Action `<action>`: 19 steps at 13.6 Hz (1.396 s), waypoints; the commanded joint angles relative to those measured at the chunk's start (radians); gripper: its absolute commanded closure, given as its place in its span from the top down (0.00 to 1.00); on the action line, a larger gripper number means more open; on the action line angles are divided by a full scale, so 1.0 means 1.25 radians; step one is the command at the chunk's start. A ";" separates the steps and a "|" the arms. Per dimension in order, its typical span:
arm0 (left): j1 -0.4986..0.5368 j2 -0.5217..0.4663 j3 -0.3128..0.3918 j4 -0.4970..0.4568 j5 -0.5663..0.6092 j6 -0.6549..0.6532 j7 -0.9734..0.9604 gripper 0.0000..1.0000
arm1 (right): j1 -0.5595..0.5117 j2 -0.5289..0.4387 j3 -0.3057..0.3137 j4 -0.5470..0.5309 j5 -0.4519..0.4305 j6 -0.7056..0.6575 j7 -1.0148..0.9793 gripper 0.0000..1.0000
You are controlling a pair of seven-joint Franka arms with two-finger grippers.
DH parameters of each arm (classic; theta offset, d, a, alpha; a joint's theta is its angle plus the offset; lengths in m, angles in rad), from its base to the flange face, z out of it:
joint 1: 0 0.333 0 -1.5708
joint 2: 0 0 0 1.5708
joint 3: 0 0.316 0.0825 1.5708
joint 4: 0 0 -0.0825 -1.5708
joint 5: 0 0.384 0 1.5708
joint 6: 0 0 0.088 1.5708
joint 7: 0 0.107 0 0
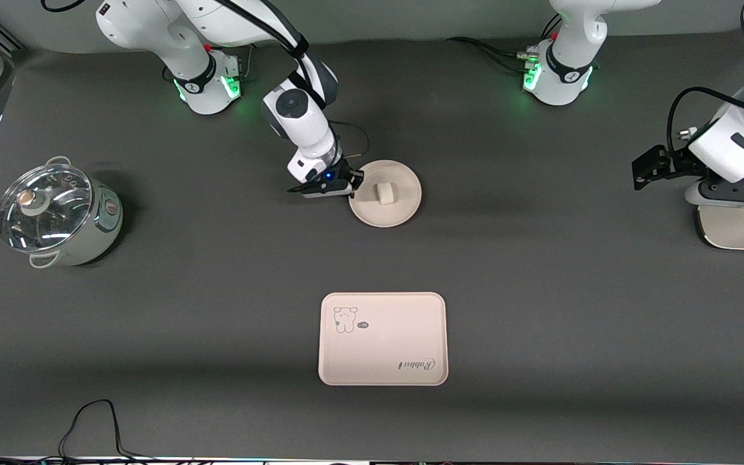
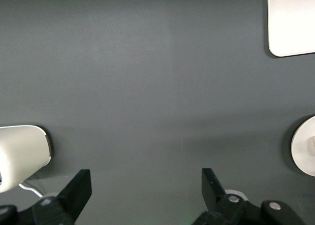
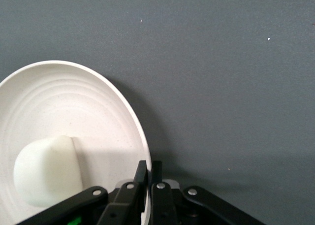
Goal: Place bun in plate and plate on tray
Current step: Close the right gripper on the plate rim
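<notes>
the small cream-white rounded bun (image 1: 385,192) is sitting in the round pale beige plate (image 1: 404,205), which is lying on the dark grey table (image 1: 540,290). the right gripper (image 1: 354,186) is pinching the plate's rim, jaws together on it. the cream rectangular tray (image 1: 383,349) is lying nearer the front camera, well apart from the plate, with open tabletop between them. the left gripper (image 2: 146,185) is waiting over the left arm's end of the table, jaws apart.

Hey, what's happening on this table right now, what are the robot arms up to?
The bun already sits in the plate. The right hand has shut on the plate's rim, at the edge toward the right arm's end of the table. The tray lies bare, nearer the front camera than the plate, so the plate has not yet gone onto it. The left hand waits, open, over the left arm's end of the table. A lidded pot stands at the right arm's end.
</notes>
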 commanded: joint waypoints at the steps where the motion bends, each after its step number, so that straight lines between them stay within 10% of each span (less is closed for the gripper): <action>1: -0.001 0.002 0.000 0.006 -0.003 0.004 -0.012 1.00 | 0.009 -0.003 -0.005 0.001 0.016 0.001 0.012 0.00; 12: 0.003 0.003 0.001 0.006 -0.020 0.004 -0.012 1.00 | -0.057 -0.257 -0.005 0.013 0.014 -0.146 -0.006 0.00; 19: 0.003 0.005 0.002 0.006 -0.037 0.005 -0.012 1.00 | -0.143 -0.083 -0.005 0.217 0.014 -0.160 -0.033 0.00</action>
